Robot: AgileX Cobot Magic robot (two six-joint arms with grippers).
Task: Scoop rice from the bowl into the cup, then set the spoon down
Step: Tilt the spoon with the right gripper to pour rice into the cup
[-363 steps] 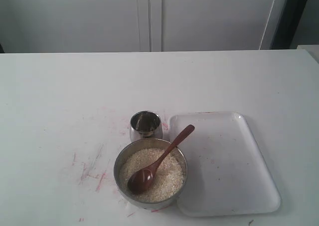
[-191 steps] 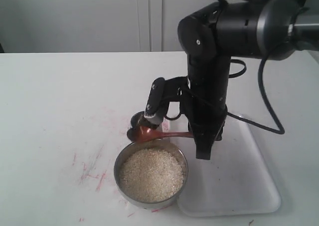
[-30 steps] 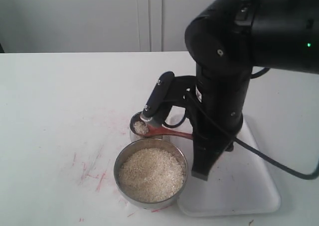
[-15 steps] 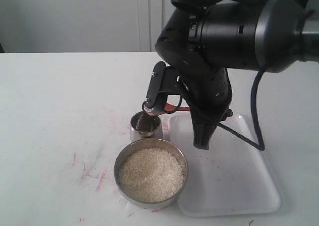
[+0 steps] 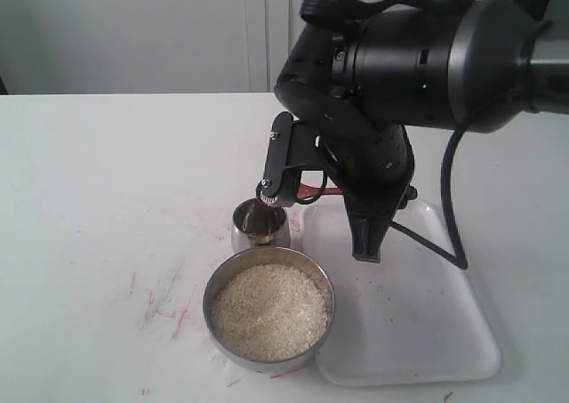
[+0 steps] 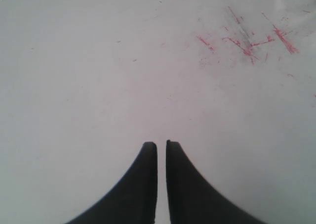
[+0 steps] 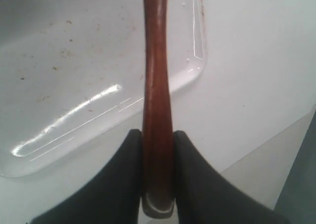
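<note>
The wide steel bowl (image 5: 216, 283) stands near the table's front, filled with off-white rice (image 5: 268, 311). Just behind it is the small steel cup (image 5: 260, 229). My right gripper (image 7: 157, 135) is shut on the end of the reddish-brown wooden spoon (image 7: 155, 70). In the exterior view the spoon handle (image 5: 309, 190) shows beside the black wrist, and its oval end hangs tipped over the cup's mouth. What lies inside the cup is hidden. My left gripper (image 6: 161, 145) hovers over bare table, slightly open with nothing in it, and is out of the exterior view.
A white rectangular tray (image 5: 418, 332) lies right of the bowl and cup, partly under my right arm; it also appears as the tray (image 7: 74, 85) in the right wrist view. Red scribble marks (image 5: 169, 310) stain the white table left of the bowl.
A second ago the spoon was already tipped over the cup. The right wrist has since barely moved.
</note>
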